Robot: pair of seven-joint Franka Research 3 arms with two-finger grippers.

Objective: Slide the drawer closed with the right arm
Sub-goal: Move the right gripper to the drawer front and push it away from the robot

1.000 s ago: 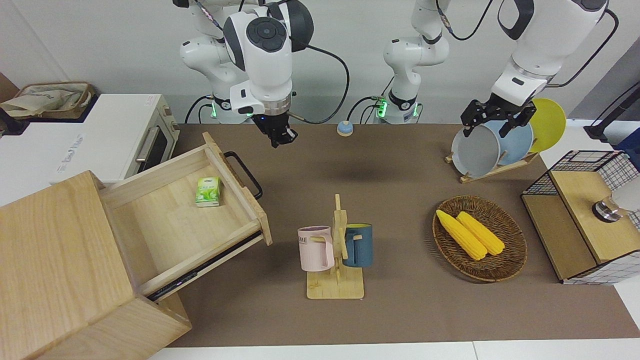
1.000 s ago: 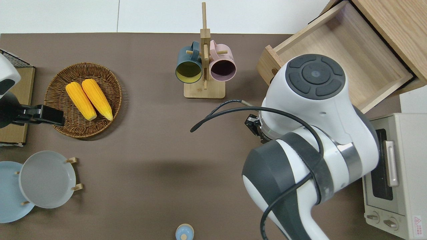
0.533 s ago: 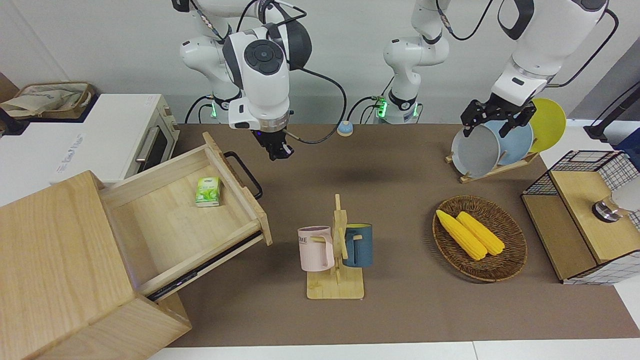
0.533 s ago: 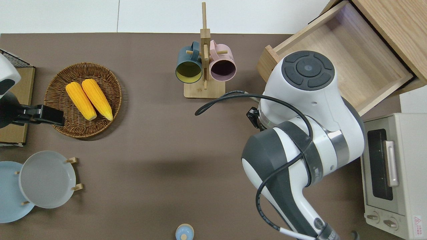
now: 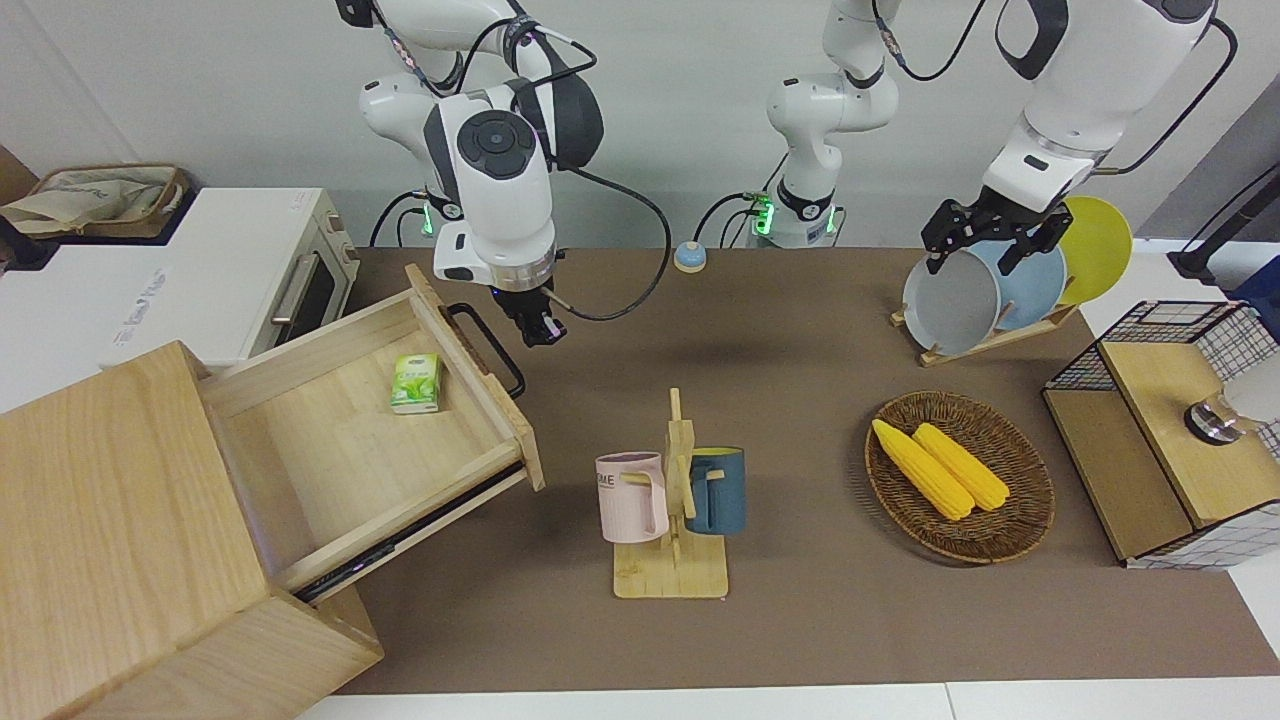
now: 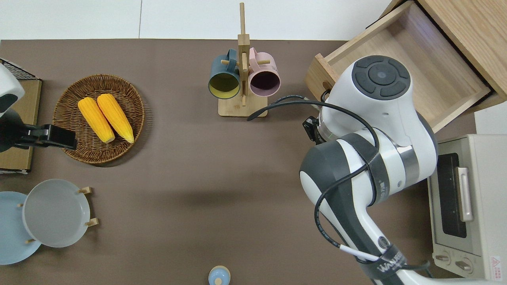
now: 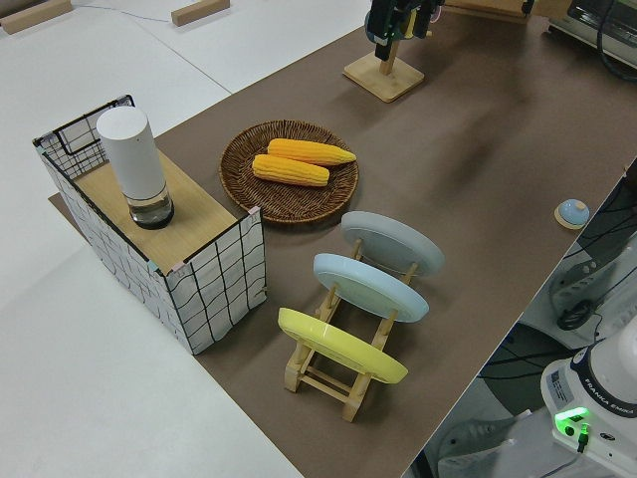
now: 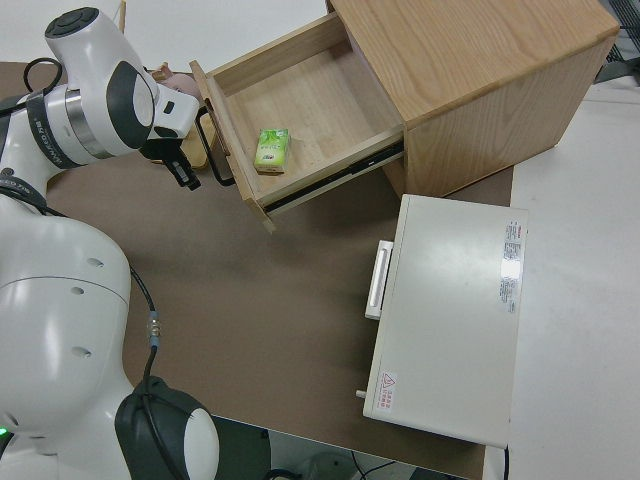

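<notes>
— Jaws on the right gripper: together or apart? Together; the fingers point down and are shut.

— And where is it, against the drawer?

— Just beside the drawer's black loop handle, on the open-table side of the front panel, not touching it as far as I can see. It holds nothing.

— The drawer itself?

— Pulled well out of the pale wood cabinet, with a small green packet lying inside near the front.

— So which step is this?

— The approach, I'd say. No push has started. Next the gripper needs to meet the front panel or handle squarely, then press along the slide line toward the cabinet, so the drawer does not skew.

— The left arm?

— Parked.
</notes>
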